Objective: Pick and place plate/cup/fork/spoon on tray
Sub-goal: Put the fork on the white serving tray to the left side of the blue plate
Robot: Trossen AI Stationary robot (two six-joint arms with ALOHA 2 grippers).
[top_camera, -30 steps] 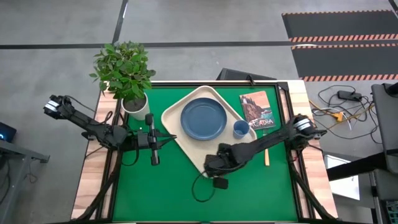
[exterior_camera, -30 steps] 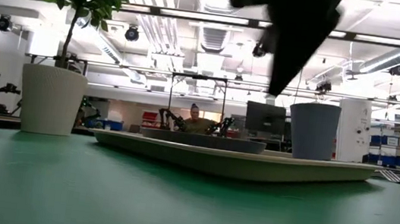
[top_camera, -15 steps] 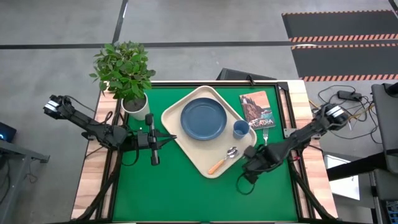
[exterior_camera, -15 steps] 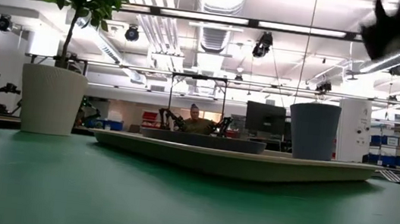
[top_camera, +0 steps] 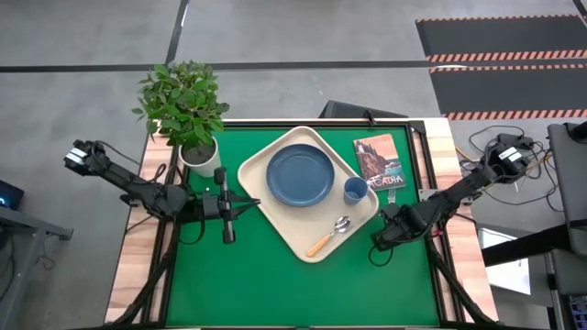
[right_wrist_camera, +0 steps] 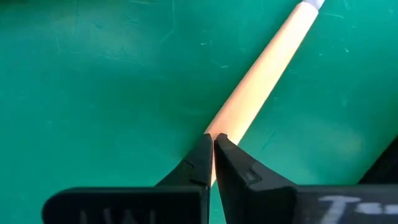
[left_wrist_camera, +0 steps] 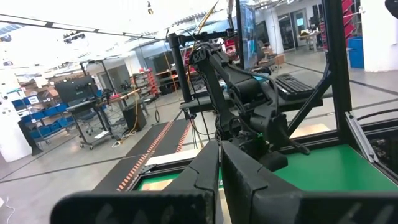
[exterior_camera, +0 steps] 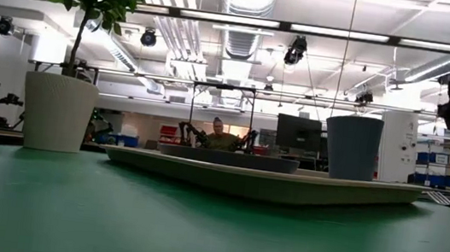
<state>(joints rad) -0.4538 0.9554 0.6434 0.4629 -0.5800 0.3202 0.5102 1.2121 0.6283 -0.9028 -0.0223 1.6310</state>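
Observation:
The cream tray (top_camera: 275, 215) lies mid-table with the blue plate (top_camera: 300, 174), the blue cup (top_camera: 355, 191) and the orange-handled spoon (top_camera: 330, 235) on it. The fork (top_camera: 392, 196) lies flat on the green table right of the tray, its tines toward the book; my right arm hides most of its handle from above. My right gripper (top_camera: 378, 242) is shut and empty, above the tan handle (right_wrist_camera: 261, 74) near its free end. It is just above the table. My left gripper (top_camera: 255, 203) is shut and empty, left of the tray.
A white plant pot (top_camera: 198, 151) stands at the far left corner. A brown-covered book (top_camera: 378, 160) lies at the far right, beside the cup. Green table shows along the near side. A person (exterior_camera: 218, 125) sits far off in the room.
My right gripper has gone from above the tray's near part toward the table's right edge, past the tray's rim, and now stands over the fork's handle. The spoon, hidden under the gripper a second ago, shows lying on the tray's near part.

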